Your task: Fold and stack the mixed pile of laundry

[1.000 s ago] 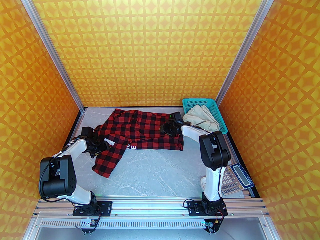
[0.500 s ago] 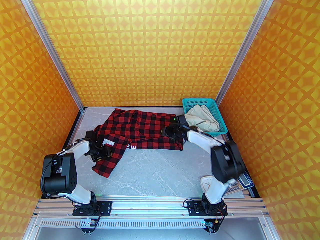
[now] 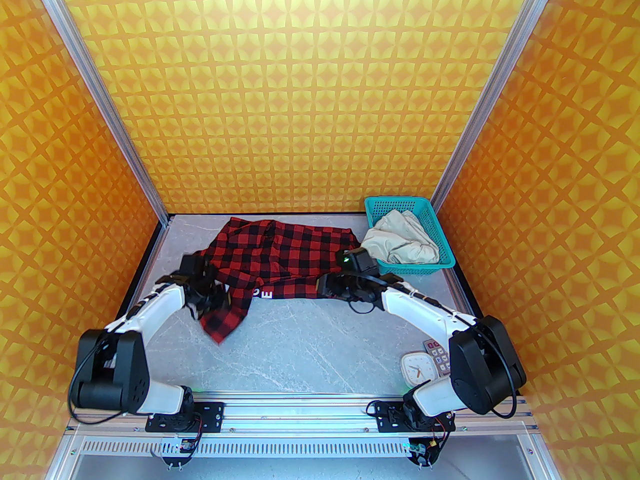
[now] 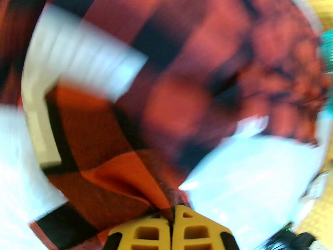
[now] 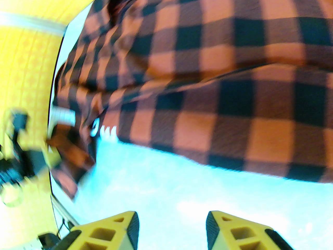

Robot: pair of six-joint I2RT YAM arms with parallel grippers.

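Red-and-black checked long-sleeved shirt (image 3: 285,255) lies crumpled on far half of grey marble-look table (image 3: 310,343), one sleeve trailing toward near-left. Cream trousers (image 3: 400,240) bunched in teal plastic mesh basket (image 3: 420,268), far-right corner. L gripper (image 4: 170,213): jaws fully closed, pinching sleeve fabric. R gripper (image 5: 171,225): jaws apart, nothing between, over bare table just beside shirt's near hem.

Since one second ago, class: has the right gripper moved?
Yes. The right gripper pulled back toward the near table edge, away from the teal basket.
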